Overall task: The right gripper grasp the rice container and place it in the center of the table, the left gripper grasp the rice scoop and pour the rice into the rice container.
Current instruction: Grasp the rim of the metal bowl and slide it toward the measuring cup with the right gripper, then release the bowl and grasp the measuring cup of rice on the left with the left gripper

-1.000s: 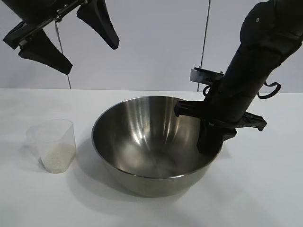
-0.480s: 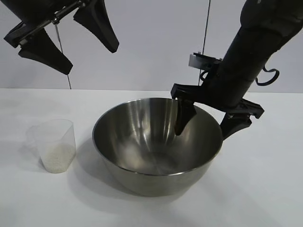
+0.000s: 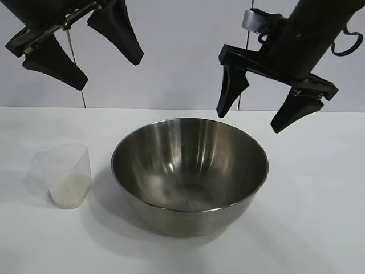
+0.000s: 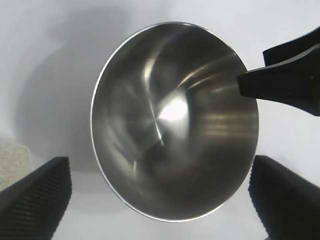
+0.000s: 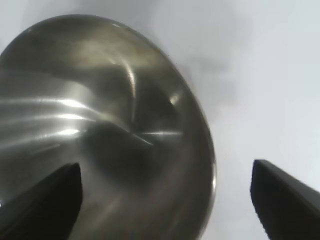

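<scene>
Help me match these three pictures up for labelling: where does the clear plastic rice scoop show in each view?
Exterior view: the rice scoop stands upright on the table, left of the rice container.
Left wrist view: only a pale sliver with rice at the picture's edge.
Right wrist view: not in it.
Shared landmark: the rice container.

both arms are matte black, each tool has two long tapered pointy fingers; right tool (image 3: 276, 108) has a silver bracket and looped black cable

One bowl (image 3: 190, 171), one scoop (image 3: 64, 174), two pincers (image 3: 80, 54) (image 3: 251, 117)
</scene>
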Controlling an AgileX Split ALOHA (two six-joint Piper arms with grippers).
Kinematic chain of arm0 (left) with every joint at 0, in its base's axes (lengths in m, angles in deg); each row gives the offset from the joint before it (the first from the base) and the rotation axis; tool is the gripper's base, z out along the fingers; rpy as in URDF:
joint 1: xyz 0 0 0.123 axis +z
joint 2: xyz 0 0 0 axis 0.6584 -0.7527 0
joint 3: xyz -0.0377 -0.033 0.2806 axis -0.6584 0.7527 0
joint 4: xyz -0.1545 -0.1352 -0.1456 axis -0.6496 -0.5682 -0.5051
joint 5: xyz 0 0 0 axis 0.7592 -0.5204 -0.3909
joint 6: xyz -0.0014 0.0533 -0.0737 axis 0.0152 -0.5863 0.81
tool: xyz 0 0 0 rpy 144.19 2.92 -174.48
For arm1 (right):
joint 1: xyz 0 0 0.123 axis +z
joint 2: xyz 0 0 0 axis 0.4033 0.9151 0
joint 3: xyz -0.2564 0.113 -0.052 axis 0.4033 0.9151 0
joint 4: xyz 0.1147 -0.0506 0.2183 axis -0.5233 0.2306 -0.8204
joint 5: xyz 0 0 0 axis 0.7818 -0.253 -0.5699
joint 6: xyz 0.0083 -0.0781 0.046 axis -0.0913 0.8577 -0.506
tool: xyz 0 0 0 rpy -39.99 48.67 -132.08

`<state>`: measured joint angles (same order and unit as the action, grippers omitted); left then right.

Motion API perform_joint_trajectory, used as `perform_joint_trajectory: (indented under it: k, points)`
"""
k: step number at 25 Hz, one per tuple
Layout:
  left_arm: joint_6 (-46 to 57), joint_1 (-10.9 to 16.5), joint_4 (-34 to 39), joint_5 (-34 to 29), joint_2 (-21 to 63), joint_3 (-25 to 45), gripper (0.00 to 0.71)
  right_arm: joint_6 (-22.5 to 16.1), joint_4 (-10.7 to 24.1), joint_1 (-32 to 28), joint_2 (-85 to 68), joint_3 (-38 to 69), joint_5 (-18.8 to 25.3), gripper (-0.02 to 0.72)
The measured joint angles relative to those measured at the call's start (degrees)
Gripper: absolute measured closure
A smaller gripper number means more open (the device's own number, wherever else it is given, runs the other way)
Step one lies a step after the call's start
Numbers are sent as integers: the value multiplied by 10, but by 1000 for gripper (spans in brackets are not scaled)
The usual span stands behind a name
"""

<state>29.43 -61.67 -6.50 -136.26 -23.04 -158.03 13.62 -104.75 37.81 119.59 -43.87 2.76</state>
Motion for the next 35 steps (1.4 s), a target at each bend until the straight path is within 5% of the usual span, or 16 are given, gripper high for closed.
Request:
perform_joint_trajectory:
  k: [12, 18, 22, 29, 35]
  points:
    - [-37, 0, 5, 8, 2, 0, 16, -2, -30, -6, -35, 0, 1, 71]
    - [-72, 0, 85, 85, 70, 4, 22, -2, -31, -6, -36, 0, 8, 71]
    - [-80, 1, 114, 181, 125, 66, 23, -2, -32, -6, -37, 0, 9, 71]
    - [-106, 1, 118, 468, 200, 260, 23, -2, -29, -6, -37, 0, 10, 71]
    - [-104, 1, 115, 618, 205, 321, 23, -2, -28, -6, -37, 0, 10, 72]
